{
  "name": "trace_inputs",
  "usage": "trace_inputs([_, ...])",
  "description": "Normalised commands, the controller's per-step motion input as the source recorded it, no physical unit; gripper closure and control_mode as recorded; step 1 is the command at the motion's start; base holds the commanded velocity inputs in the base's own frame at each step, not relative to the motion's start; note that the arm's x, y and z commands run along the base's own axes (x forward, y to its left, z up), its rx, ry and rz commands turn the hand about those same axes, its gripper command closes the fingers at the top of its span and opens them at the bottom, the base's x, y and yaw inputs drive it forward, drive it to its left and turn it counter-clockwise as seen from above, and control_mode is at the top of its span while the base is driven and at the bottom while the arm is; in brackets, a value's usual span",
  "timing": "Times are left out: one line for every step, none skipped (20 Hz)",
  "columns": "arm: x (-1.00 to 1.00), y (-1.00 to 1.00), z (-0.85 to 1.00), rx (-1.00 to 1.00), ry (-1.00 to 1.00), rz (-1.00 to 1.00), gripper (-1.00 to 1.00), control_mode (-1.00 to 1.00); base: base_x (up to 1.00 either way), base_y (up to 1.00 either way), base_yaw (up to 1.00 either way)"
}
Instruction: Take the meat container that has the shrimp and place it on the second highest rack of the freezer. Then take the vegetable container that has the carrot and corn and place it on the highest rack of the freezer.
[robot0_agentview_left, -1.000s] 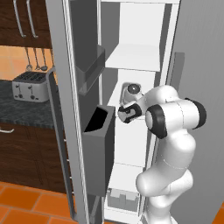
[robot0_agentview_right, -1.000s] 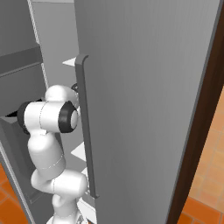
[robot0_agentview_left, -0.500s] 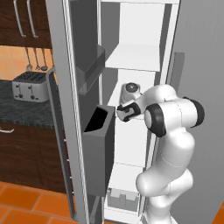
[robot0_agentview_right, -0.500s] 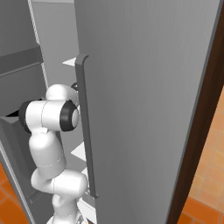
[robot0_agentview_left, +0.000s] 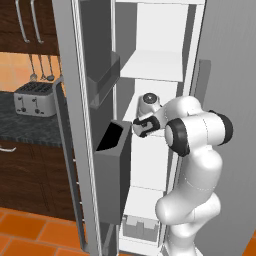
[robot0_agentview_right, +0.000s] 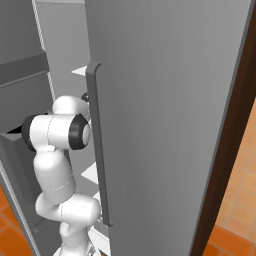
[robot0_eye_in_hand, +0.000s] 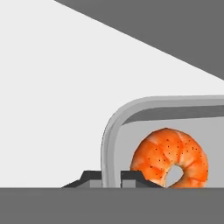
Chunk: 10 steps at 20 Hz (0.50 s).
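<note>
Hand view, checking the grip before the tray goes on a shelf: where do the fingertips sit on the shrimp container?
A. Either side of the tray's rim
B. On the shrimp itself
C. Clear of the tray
A: the hand has one dark tip each side of the container rim, the shrimp lying untouched inside.

You reach into the freezer (robot0_agentview_left: 165, 30) through a narrow slot: the open door's dark bins (robot0_agentview_left: 112, 165) crowd the arm's left, the closed grey door (robot0_agentview_right: 165, 100) with its bar handle (robot0_agentview_right: 97, 150) walls its right. Ahead of the meat container (robot0_eye_in_hand: 114, 131), bare white shelf (robot0_eye_in_hand: 52, 96) lies clear.
</note>
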Motion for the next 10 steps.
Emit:
trace_inputs([0.0,0.0,0.0,0.0,0.0,0.0,1.0,-1.0,0.0,0.0,0.0])
trace_inputs([0.0,0.0,0.0,0.0,0.0,0.0,-1.0,-1.0,0.0,0.0,0.0])
trace_inputs([0.0,0.0,0.0,0.0,0.0,0.0,-1.0,-1.0,0.0,0.0,0.0])
trace_inputs([0.0,0.0,0.0,0.0,0.0,0.0,-1.0,-1.0,0.0,0.0,0.0])
trace_inputs([0.0,0.0,0.0,0.0,0.0,0.0,-1.0,-1.0,0.0,0.0,0.0])
trace_inputs([0.0,0.0,0.0,0.0,0.0,0.0,-1.0,-1.0,0.0,0.0,0.0])
trace_inputs([0.0,0.0,0.0,0.0,0.0,0.0,-1.0,-1.0,0.0,0.0,0.0])
trace_inputs([0.0,0.0,0.0,0.0,0.0,0.0,-1.0,-1.0,0.0,0.0,0.0])
trace_inputs([0.0,0.0,0.0,0.0,0.0,0.0,-1.0,-1.0,0.0,0.0,0.0])
trace_inputs([0.0,0.0,0.0,0.0,0.0,0.0,-1.0,-1.0,0.0,0.0,0.0])
